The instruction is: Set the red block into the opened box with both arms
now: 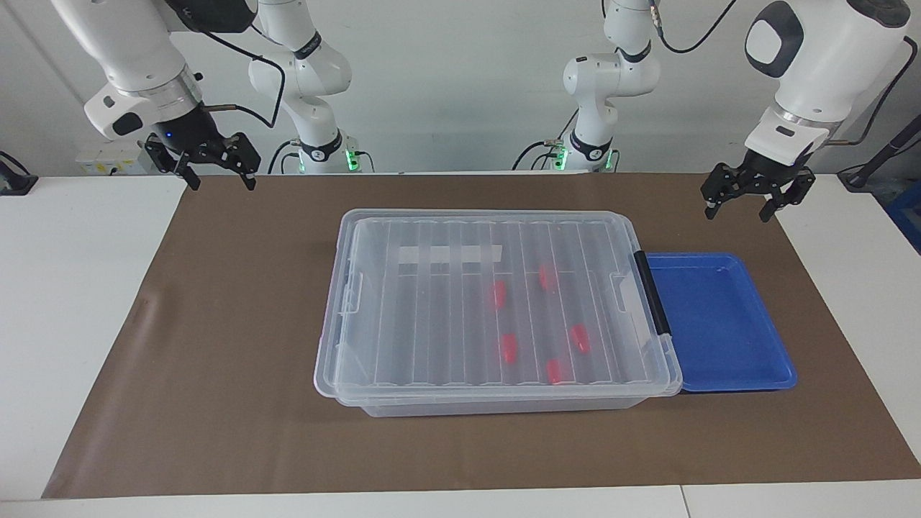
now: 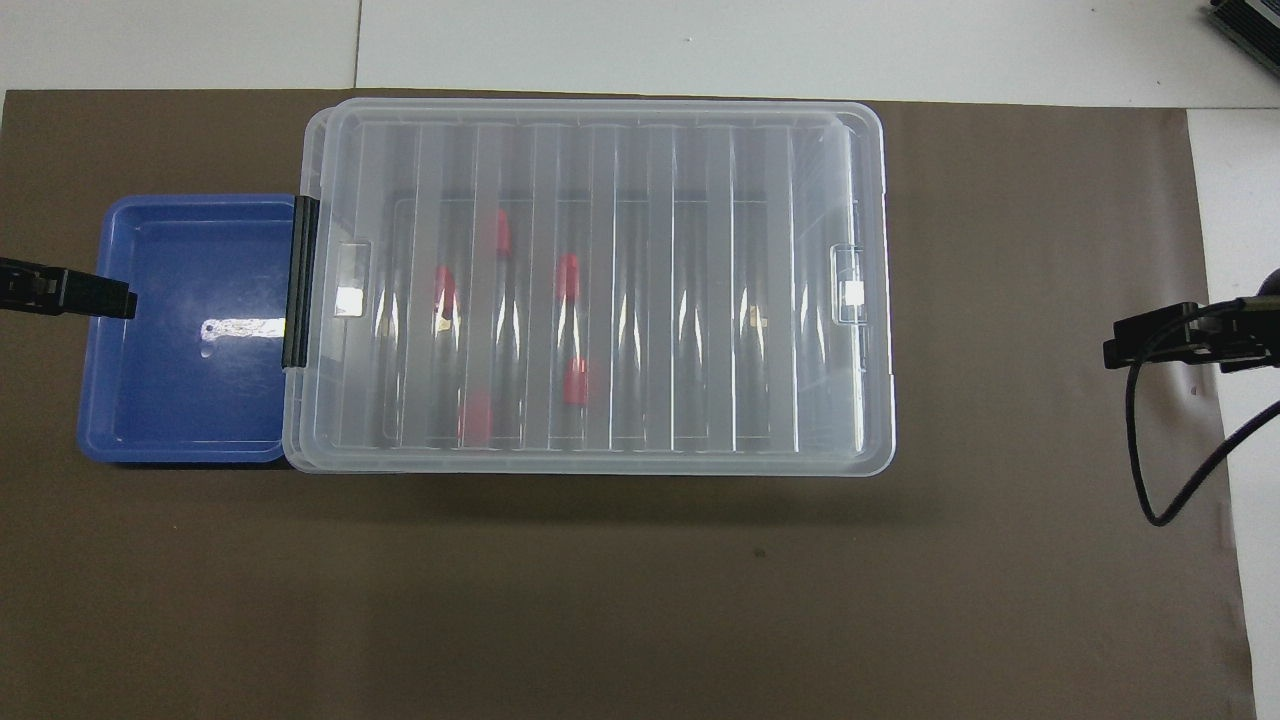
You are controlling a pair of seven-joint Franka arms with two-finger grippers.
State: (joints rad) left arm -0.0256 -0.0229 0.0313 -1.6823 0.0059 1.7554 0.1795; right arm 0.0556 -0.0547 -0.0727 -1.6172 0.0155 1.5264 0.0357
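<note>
The box (image 1: 504, 406) is a shallow clear bin in the middle of the mat, and its ribbed clear lid (image 1: 432, 302) (image 2: 700, 300) lies shut on it. A black handle (image 1: 651, 291) (image 2: 300, 285) runs along its end toward the left arm. Several red blocks lie inside under the lid, one of them a red block (image 1: 509, 347) (image 2: 567, 277). My left gripper (image 1: 737, 214) (image 2: 110, 298) hangs open and empty over the mat by the blue tray's outer rim. Over the mat's edge at the right arm's end my right gripper (image 1: 221, 185) (image 2: 1125, 345) is open and empty too.
A blue tray (image 1: 719, 324) (image 2: 190, 400) lies against the box's handle end with nothing in it. The brown mat (image 1: 216, 345) covers the white table. A black cable (image 2: 1150, 480) loops down from the right gripper.
</note>
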